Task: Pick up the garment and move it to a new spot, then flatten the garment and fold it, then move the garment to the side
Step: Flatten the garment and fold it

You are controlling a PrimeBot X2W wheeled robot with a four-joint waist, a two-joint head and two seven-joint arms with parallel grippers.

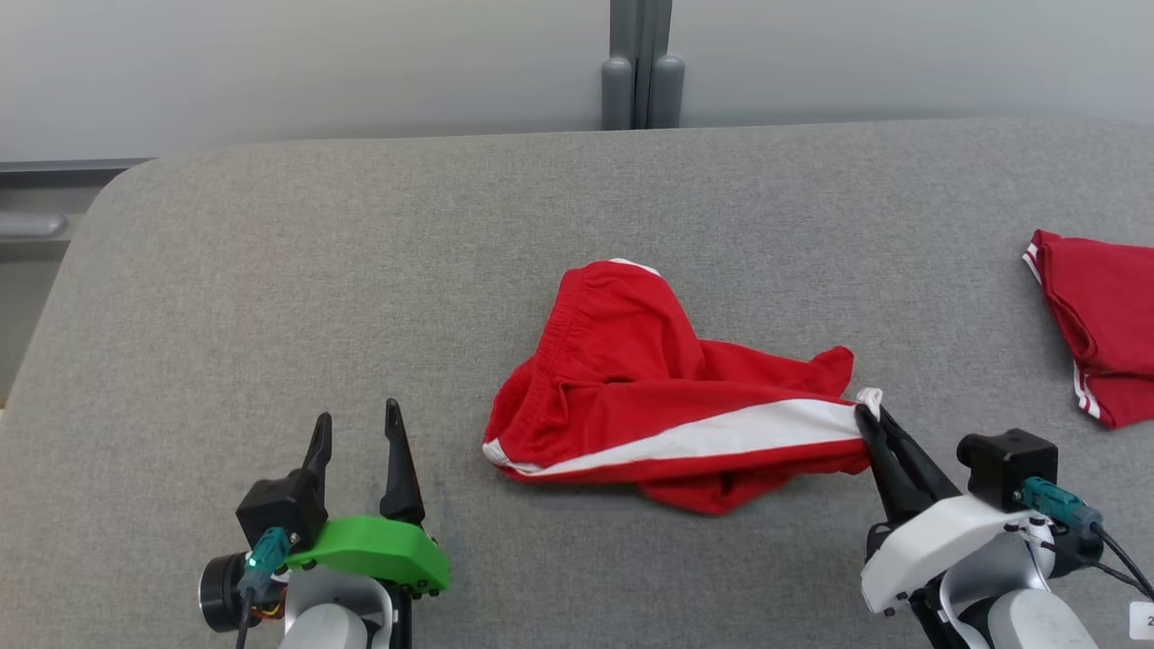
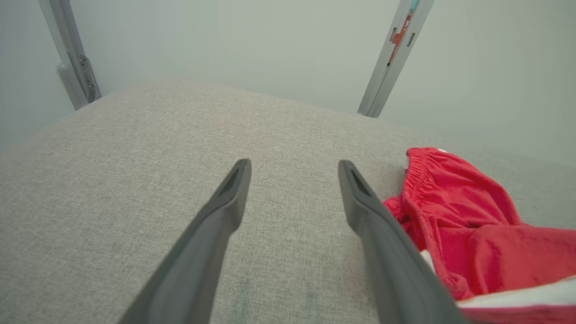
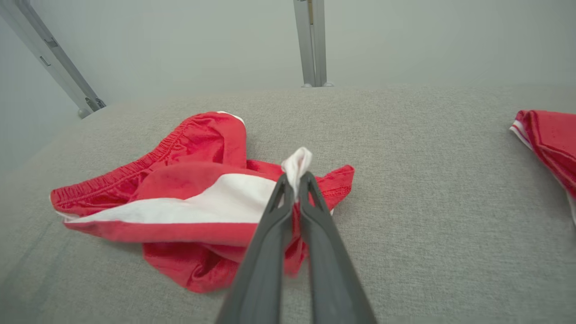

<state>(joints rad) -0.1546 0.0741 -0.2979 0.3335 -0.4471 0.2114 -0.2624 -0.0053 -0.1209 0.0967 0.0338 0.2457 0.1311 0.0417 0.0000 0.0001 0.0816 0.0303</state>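
Red shorts [image 1: 649, 397] with a white side stripe [image 1: 721, 434] lie crumpled at the middle of a grey fabric tabletop [image 1: 315, 270]. The right tool [image 1: 866, 415], at 4 o'clock in the head view, is pinched together on a small tuft of white hem at the shorts' 3 o'clock end. The left tool [image 1: 358, 411] sits at 7 o'clock with its fingers apart, holding nothing and clear of the cloth.

The likely trouble is the grip. It takes only a thin corner, so a lift could let the cloth slip free, or raise the shorts twisted and bunched, which would make flattening harder. A second red garment [image 1: 1100, 333] lies well apart at 3 o'clock, and carrying the shorts that way could tangle the two.

The shorts' long axis runs roughly from 9 to 3 o'clock, following the stripe, dipping a little toward 8. The elastic waistband [image 1: 561, 324] curves up the side between 9 and 12 — the leg hem points to 3 o'clock, where it is held.
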